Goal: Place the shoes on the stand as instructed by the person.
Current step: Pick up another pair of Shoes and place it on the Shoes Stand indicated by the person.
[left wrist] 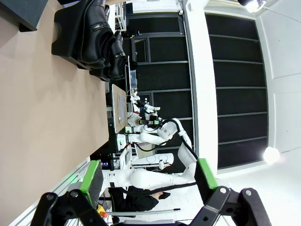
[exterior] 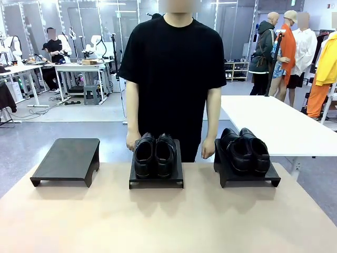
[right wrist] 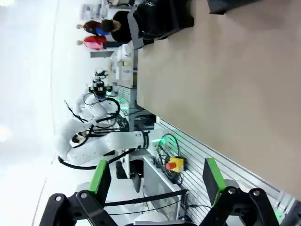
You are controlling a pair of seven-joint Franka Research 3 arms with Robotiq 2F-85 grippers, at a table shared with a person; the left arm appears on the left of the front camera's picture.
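Front view: bare tan table [exterior: 168, 221] nearest the camera, no writing or brand mark legible on anything. Three low black stands in a row along the far edge. Left stand [exterior: 67, 161] carries nothing. Middle stand [exterior: 156, 176] holds one pair of shoes [exterior: 154, 154], two shoes side by side, toes away from the camera. Right stand [exterior: 247, 174] holds the second pair [exterior: 245, 150], also two shoes, touching. Four shoes counted in all.

Behind the stands, the person [exterior: 172, 74] stands at the far edge, arms hanging. One hand [exterior: 133, 140] hangs just beside the outer shoe of the middle pair; the other hand [exterior: 207, 152] hangs in the gap between the middle and right stands, near the second pair. Whether either hand touches a shoe cannot be told.

Left wrist view: left gripper [left wrist: 148, 176] with green pads spread wide, nothing between them, off the table edge; a loaded stand lies well beyond its fingertips.

Right wrist view: right gripper [right wrist: 157, 179] likewise spread apart and empty, with a shoe-bearing stand far ahead of it.
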